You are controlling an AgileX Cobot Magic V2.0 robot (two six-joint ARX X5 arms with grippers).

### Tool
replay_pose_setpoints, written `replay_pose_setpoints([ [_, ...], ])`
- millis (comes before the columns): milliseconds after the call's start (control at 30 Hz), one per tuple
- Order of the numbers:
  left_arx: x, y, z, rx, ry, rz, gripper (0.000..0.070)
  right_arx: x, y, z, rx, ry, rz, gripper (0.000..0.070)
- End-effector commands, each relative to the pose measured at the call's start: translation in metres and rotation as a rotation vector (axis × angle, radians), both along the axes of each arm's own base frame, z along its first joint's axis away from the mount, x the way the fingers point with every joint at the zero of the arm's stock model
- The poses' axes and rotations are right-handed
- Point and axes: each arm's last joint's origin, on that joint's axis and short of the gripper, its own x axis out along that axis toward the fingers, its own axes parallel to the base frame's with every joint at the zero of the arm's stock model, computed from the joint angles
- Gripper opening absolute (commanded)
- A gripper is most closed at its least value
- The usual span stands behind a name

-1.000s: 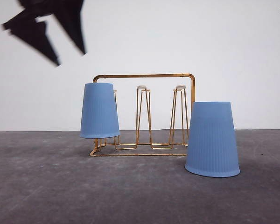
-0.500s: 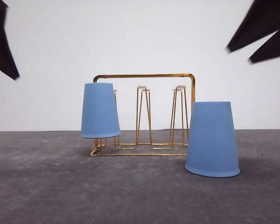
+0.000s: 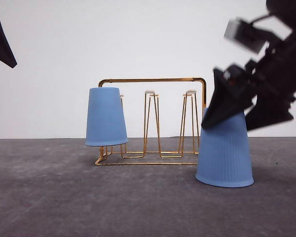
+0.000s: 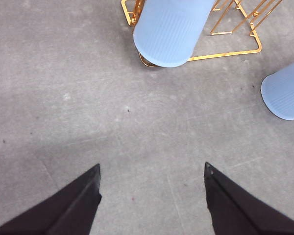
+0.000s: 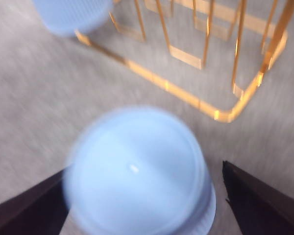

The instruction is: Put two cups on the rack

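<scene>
One cup [image 3: 106, 117] sits inverted on a prong at the 9 o'clock end of the rack [image 3: 153, 121], hanging slightly tilted. The second cup [image 3: 224, 148] stands upside down on the tabletop [image 3: 138, 197], just off the rack's 3 o'clock end, toward 5 o'clock. The right claw [image 3: 226, 109] is spread wide and straddles the top of the second cup; in the right wrist view its fingers [image 5: 24, 205] flank the closed base on both sides, nothing gripped yet. The left claw [image 4: 152, 196] is released and empty, well apart from the rack.

Step in hand, as I judge it: grasp the second cup. Centre the fingers on the tapered wall below the closed base, close gently so it doesn't squirt out, lift straight up, and clear the frame before moving over a free prong [image 3: 150, 93].

Versus half a second ago: the right claw has dropped from the 1 o'clock corner of the front view onto the cup. Cups and rack haven't moved; the left claw has shifted left and slightly down.
</scene>
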Motion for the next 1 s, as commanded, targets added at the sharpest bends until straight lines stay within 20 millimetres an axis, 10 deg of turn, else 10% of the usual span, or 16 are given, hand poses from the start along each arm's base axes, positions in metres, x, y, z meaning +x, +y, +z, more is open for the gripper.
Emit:
replay_pose_setpoints([
  [0, 0.001, -0.001, 0.004, -0.007, -0.014, 0.001, 0.0382, 0.004, 0.003, -0.001, 0.009, 0.01, -0.004, 0.055],
  [200, 0.001, -0.001, 0.004, -0.008, -0.016, 0.001, 0.0382, 0.004, 0.003, 0.012, 0.014, 0.071, -0.026, 0.0326],
  [633, 0.001, -0.001, 0.004, -0.008, -0.016, 0.001, 0.0382, 0.016, 0.009, 0.139, 0.01, -0.07, 0.014, 0.0329],
  [967, 0.001, -0.001, 0.004, -0.008, -0.016, 0.001, 0.0382, 0.035, 0.015, 0.158, 0.035, -0.293, -0.006, 0.033],
])
